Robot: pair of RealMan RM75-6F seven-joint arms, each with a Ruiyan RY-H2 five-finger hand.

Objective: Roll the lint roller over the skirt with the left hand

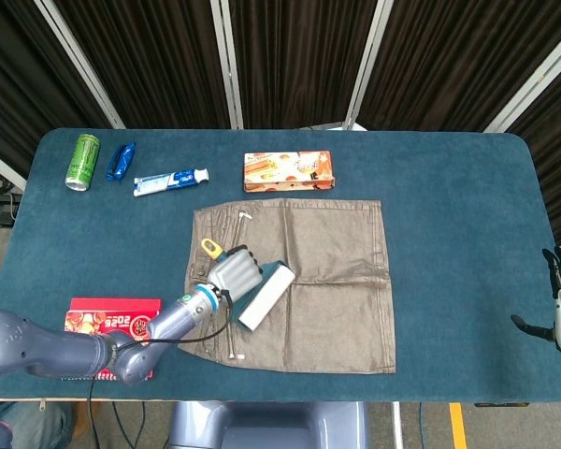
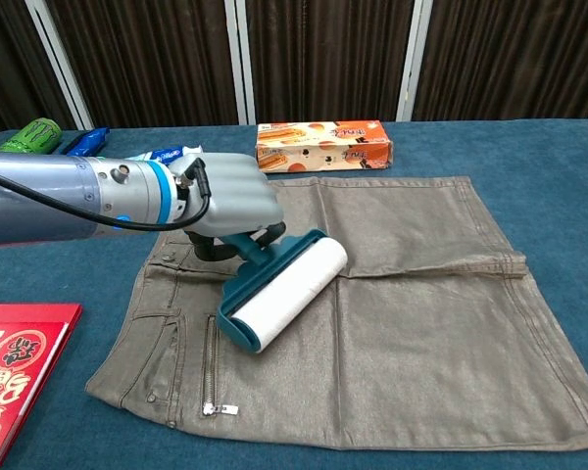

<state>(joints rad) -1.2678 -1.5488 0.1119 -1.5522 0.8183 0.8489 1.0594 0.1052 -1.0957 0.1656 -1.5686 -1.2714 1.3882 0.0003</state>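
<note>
White, teal-framed lint roller (image 2: 282, 294)

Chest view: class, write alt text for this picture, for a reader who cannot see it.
The robot's left hand grips the handle of a teal lint roller, whose white roll rests on a grey-brown skirt spread flat on a blue table. An orange snack box lies behind the skirt, and a red box sits at the near left.

Silver-grey robot hand (image 2: 233, 201), blue-ringed wrist
</note>
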